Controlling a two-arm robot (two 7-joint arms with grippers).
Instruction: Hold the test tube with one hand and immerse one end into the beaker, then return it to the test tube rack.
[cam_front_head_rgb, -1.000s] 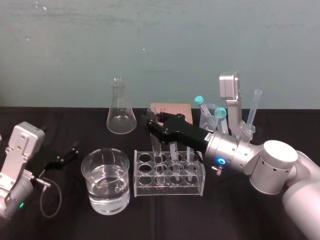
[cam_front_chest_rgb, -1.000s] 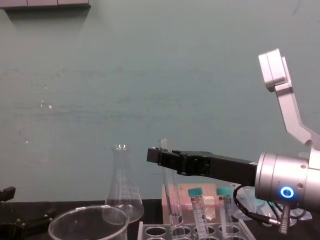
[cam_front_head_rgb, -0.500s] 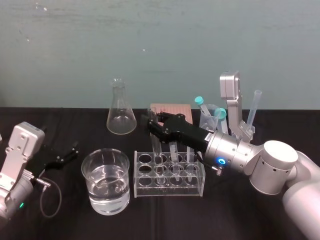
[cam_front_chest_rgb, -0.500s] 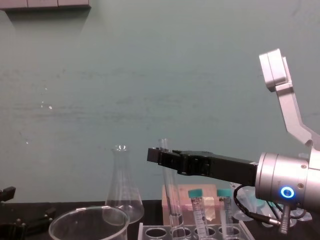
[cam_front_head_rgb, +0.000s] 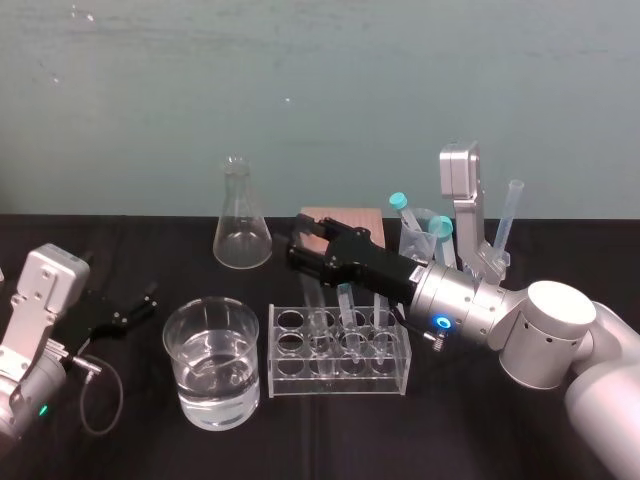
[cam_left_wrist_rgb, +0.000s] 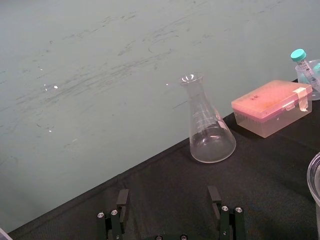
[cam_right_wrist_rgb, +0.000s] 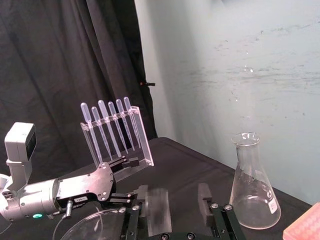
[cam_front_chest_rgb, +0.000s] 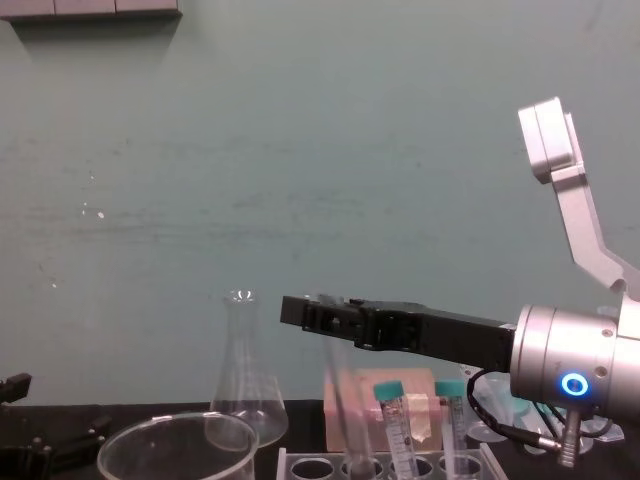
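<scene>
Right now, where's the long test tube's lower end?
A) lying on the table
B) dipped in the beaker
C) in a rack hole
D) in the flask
C: the test tube stands in the test tube rack, between the open jaws of the right gripper; left gripper parked far left.

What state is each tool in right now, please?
Left tool: open, empty.
Right tool: open around the test tube, above the test tube rack.

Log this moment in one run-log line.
right gripper: open above test tube rack | test tube: in rack hole | left gripper: parked, open
</scene>
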